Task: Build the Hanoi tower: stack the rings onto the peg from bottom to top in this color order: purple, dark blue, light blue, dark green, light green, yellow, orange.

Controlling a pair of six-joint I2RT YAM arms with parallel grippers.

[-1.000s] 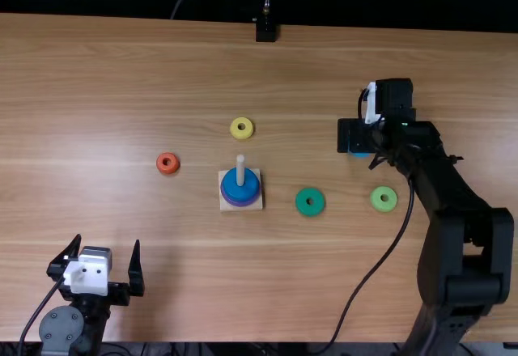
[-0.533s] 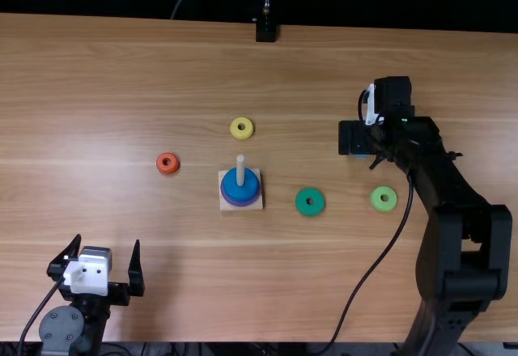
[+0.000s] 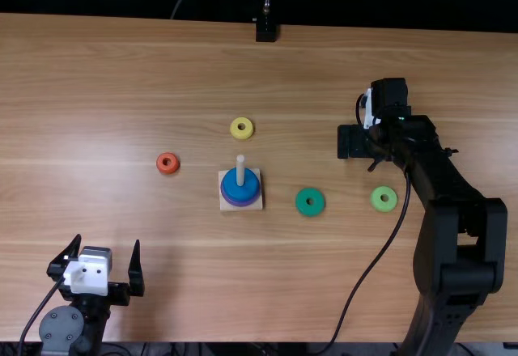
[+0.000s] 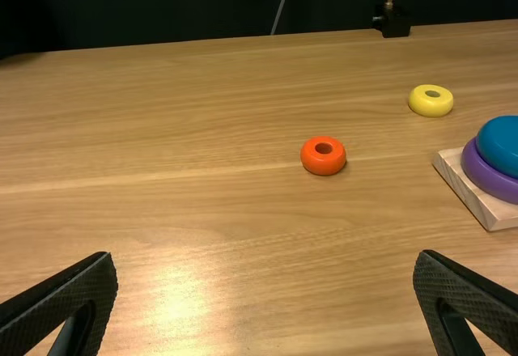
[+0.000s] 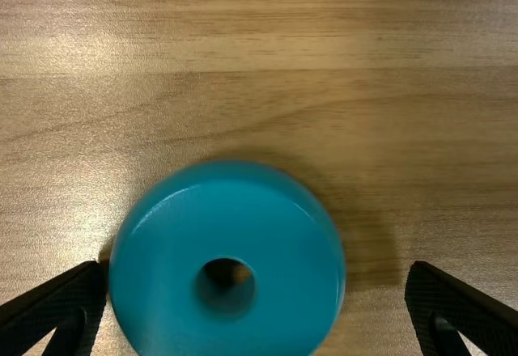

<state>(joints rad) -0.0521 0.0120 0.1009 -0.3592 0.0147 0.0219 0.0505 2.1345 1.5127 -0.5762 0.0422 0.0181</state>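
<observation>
Light blue ring sits inside the wide right pincer, the left pincer also wide.

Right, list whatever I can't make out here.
Top view: the light blue ring, covered by the right gripper.
Right wrist view: part of that ring's rim, cut off by the picture's edge.
Left wrist view: part of the dark blue ring and purple ring, cut off likewise.
Top view: the peg's foot, hidden by the rings.

Glossy, plastic-looking light blue ring; wood table (faintly grained).
</observation>
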